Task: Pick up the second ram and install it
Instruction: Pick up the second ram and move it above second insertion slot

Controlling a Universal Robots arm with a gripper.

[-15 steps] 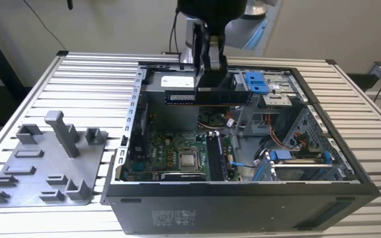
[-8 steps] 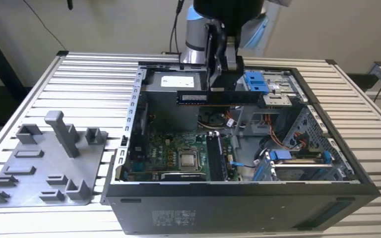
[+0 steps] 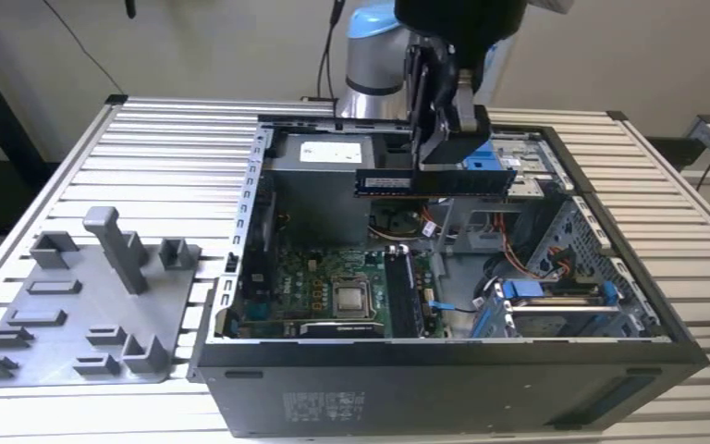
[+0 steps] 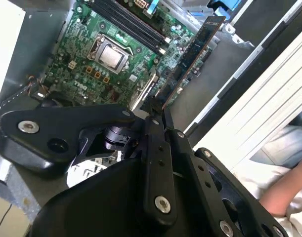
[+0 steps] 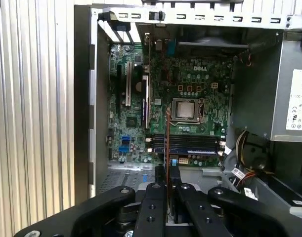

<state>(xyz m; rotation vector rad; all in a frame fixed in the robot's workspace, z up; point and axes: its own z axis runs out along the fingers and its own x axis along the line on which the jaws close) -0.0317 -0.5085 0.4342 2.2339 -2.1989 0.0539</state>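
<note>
gripper [image 3: 451, 163] is clamped tight on the second ram [image 3: 407, 183], jaws pinching its upper long edge around mid-length. the stick hangs level, broadside to the exterior view, in the air above the open pc case [image 3: 254, 213], nr the power supply [image 3: 330, 148]. it's not in a slot yet. in the first wrist view it shows edge-on as a thin line running out from the gripper, crosswise to the dimm slots [image 5: 185, 144] next to the cpu [image 5: 185, 109] on the motherboard [image 5: 136, 123] below.

handling, my read: light, stiff, thin pcb. won't flex much but chips & the contact edge are fragile, prob static-sensitive, and the faces are smooth so it could slip. best held by the top edge or short ends, contact edge left free, as it is now.

writing: blue sticker on the stick's face, txt too small to read. white label on the psu and white print on the board above the cpu.

grey tray w/ posts [image 3: 84, 314] sits on the slatted table [image 3: 145, 148] at the exterior view's left of the case.
</note>
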